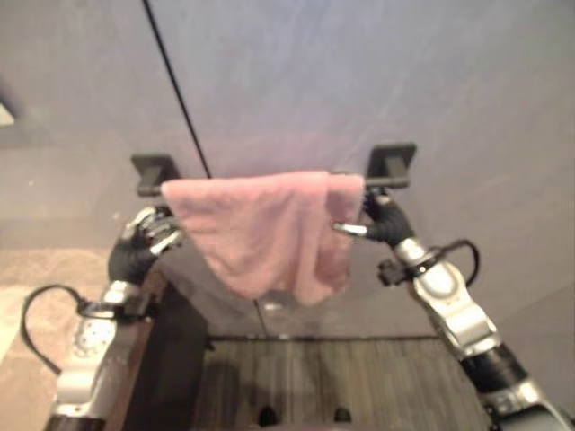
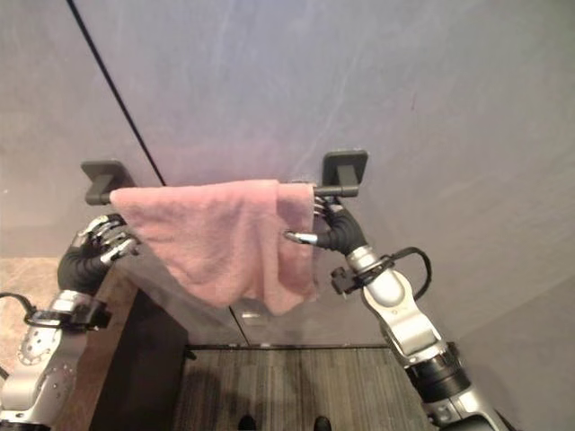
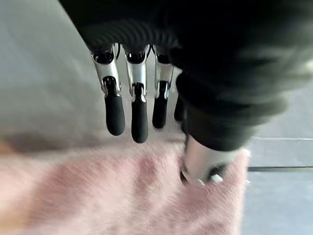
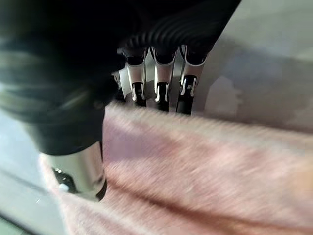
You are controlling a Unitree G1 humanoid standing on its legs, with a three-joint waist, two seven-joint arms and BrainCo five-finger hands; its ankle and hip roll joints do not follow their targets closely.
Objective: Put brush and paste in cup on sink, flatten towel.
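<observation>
a pink towel [image 1: 260,229] hangs over a dark bar [image 1: 382,182] fixed to a grey wall [image 1: 359,72] by two dark brackets [image 1: 154,171]. the towel is bunched rather than spread: it covers most of the bar, sags to a rounded point below the middle, and a folded layer doubles over near the right end.

the left hand [image 1: 148,235] is at the towel's left edge, just below the bar's left end. in the head views its fingers sit right beside the cloth edge. in its wrist view the fingers [image 3: 115,110] hang straight and relaxed above the pink cloth, apart from it, while the thumb [image 3: 203,164] lies over the towel's surface; whether it presses the cloth cannot be told.

the right hand [image 1: 377,223] is at the towel's right edge, under the right bracket. its thumb [image 1: 349,230] reaches across the front of the folded layer. in its wrist view the fingers [image 4: 161,93] go down behind the towel's top edge and their tips are hidden by the cloth, with the thumb [image 4: 80,171] on the near side, so the fold lies between thumb and fingers; whether they close on it cannot be told.

below the towel the floor is streaked grey-brown.
</observation>
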